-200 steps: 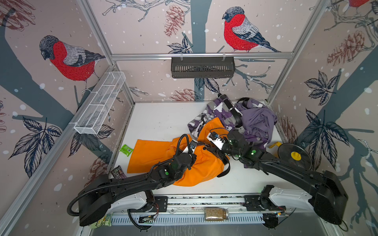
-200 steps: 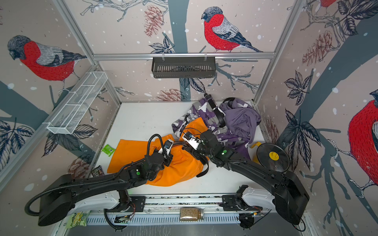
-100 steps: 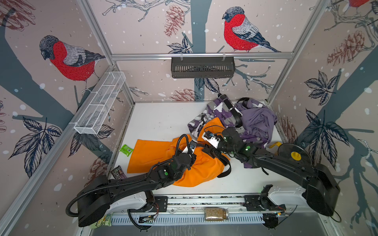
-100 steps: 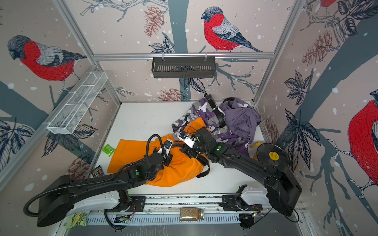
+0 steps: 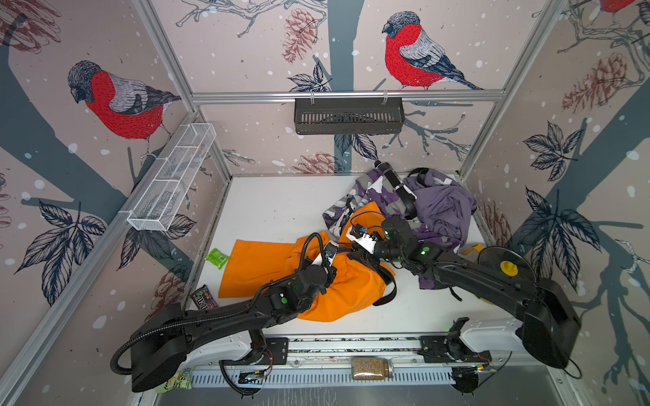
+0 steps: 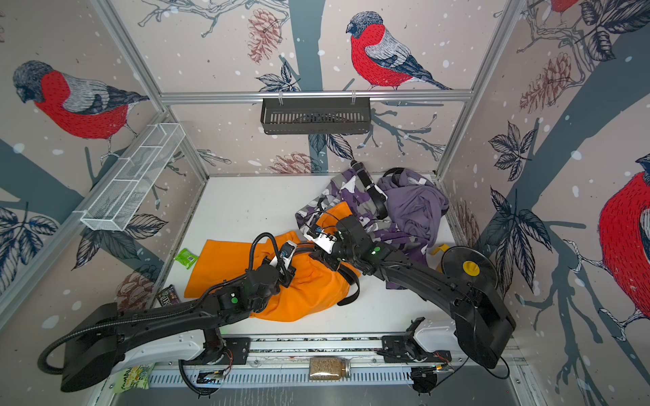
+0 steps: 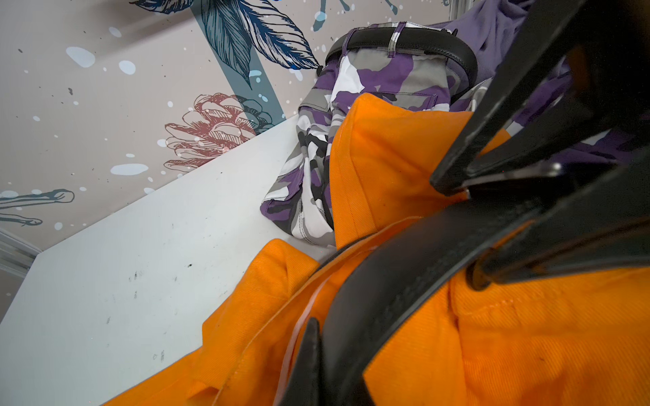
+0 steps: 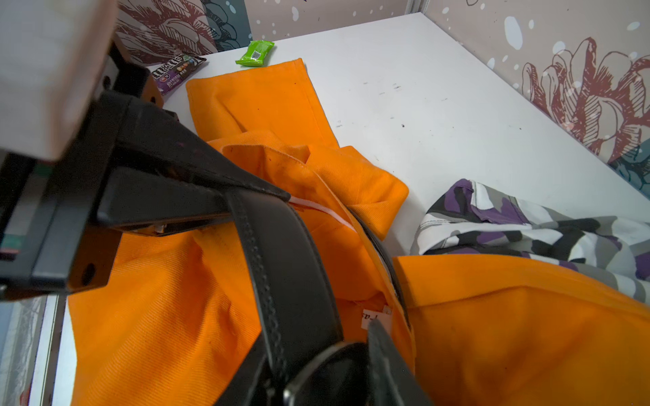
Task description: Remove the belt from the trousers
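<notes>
I count three garments on the scuffed white tabletop (image 5: 281, 211): the orange twill trousers (image 5: 260, 267), crumpled at centre frame in both top views; purple-grey camouflage trousers (image 5: 365, 197) above and right of them; and a plain purple cloth heap (image 5: 443, 211) further right. There are two belts. The smooth black leather belt (image 8: 281, 253), stitched along both edges, runs along the orange waistband, and its free length curls off the trousers' right side. A second black belt (image 5: 391, 177) rings the camouflage pair. My left gripper (image 8: 253, 204) is pressed together on the strap at the waistband. My right gripper (image 7: 453, 232) has a finger on each side of the same strap, but I cannot tell whether it bites. Two snack packets lie at left, a glossy green packet (image 5: 217, 257) and a dark printed packet (image 5: 201, 298).
</notes>
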`<state>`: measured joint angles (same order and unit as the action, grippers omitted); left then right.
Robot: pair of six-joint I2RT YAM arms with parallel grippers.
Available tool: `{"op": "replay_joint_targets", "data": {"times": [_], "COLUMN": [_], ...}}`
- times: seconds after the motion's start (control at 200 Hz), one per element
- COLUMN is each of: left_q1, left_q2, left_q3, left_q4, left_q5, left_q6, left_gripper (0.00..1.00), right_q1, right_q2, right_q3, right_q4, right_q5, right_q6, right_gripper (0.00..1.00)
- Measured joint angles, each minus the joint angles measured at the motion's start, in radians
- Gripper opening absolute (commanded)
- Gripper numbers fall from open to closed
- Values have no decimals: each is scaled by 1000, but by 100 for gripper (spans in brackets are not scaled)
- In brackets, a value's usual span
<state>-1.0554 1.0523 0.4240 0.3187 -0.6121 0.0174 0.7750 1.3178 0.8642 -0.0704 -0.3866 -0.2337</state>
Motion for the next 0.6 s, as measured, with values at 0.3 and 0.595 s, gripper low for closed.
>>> {"op": "replay_joint_targets", "data": {"times": [0.3, 0.595], "left_q1": [1, 20], "left_q2": [-61, 0], "left_q3": [-50, -5], "left_q4": [60, 245], "left_q5": [-26, 33], "left_q6": [12, 181], "left_gripper": [0, 0], "right_q1": [-43, -64], "right_q2": [-13, -8], "right_q3": [0, 42], "right_q4": [-17, -53], "right_q5": [-92, -162], "right_q6": [1, -4], "right_gripper": [64, 83]}}
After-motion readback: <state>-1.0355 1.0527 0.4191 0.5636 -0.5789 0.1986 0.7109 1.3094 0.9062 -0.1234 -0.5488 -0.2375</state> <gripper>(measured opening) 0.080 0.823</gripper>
